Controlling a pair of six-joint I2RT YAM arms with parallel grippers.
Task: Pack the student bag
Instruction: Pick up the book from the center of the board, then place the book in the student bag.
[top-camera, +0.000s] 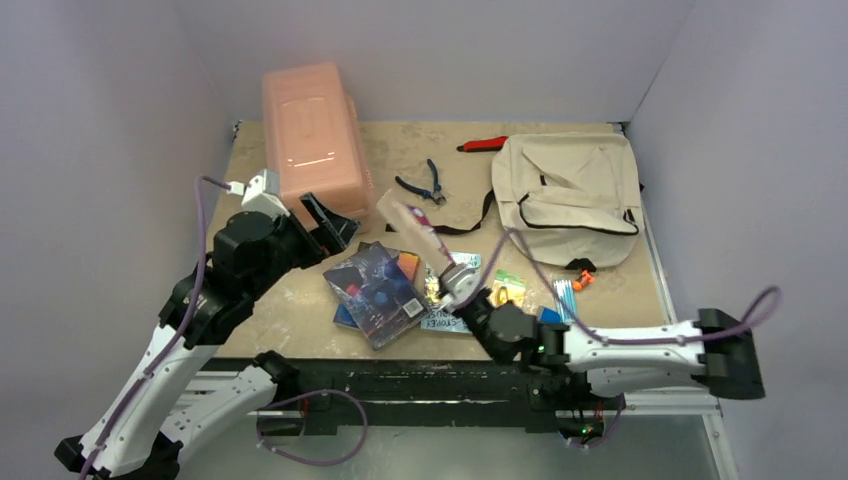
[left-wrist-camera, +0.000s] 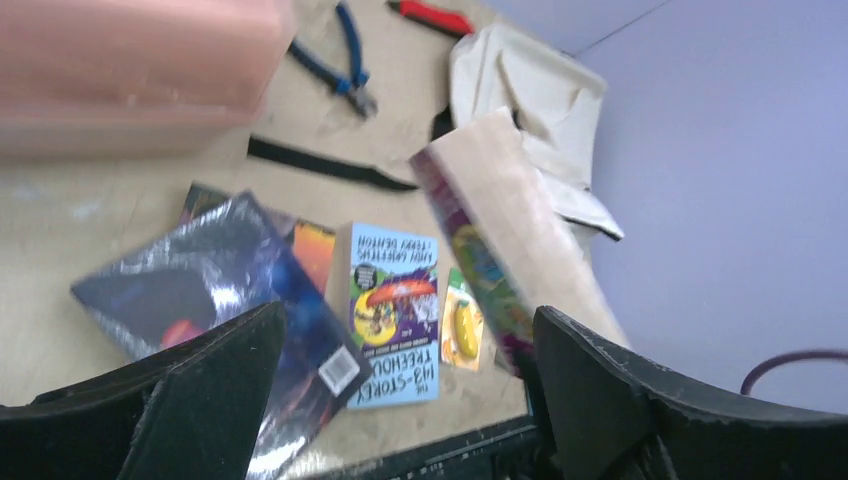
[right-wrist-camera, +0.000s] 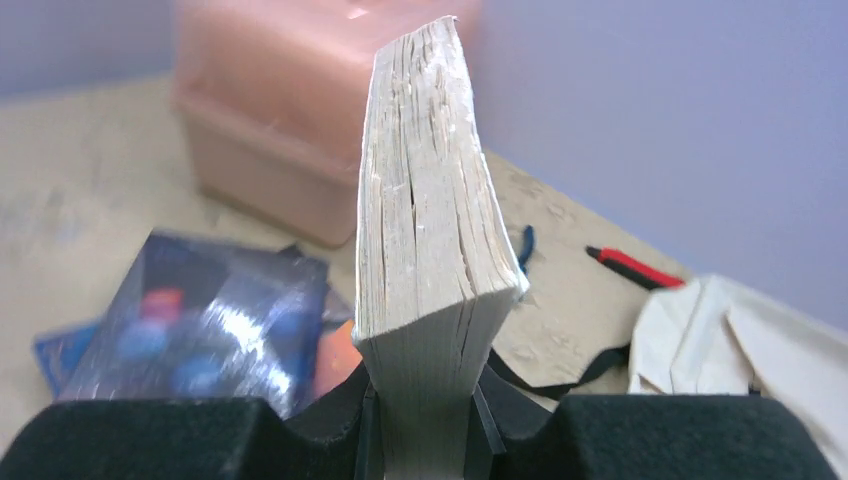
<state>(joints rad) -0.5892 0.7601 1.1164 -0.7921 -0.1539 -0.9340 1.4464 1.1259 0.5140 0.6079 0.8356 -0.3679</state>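
The backpack (top-camera: 565, 195) lies flat at the far right of the table (top-camera: 290, 310), one black strap (top-camera: 470, 225) trailing from it toward the middle. Just left of it, the right jaws are clamped on the lower end of a thick paperback (right-wrist-camera: 425, 200), which is held off the table, tilted, page edges up. Below it lie a glossy dark book (top-camera: 378, 290) and a blue paperback (left-wrist-camera: 393, 310). Blue pliers (top-camera: 425, 183) and a red-handled tool (top-camera: 485, 144) lie farther back. The left jaws stand wide apart and hold nothing, beside a pink box (top-camera: 312, 130).
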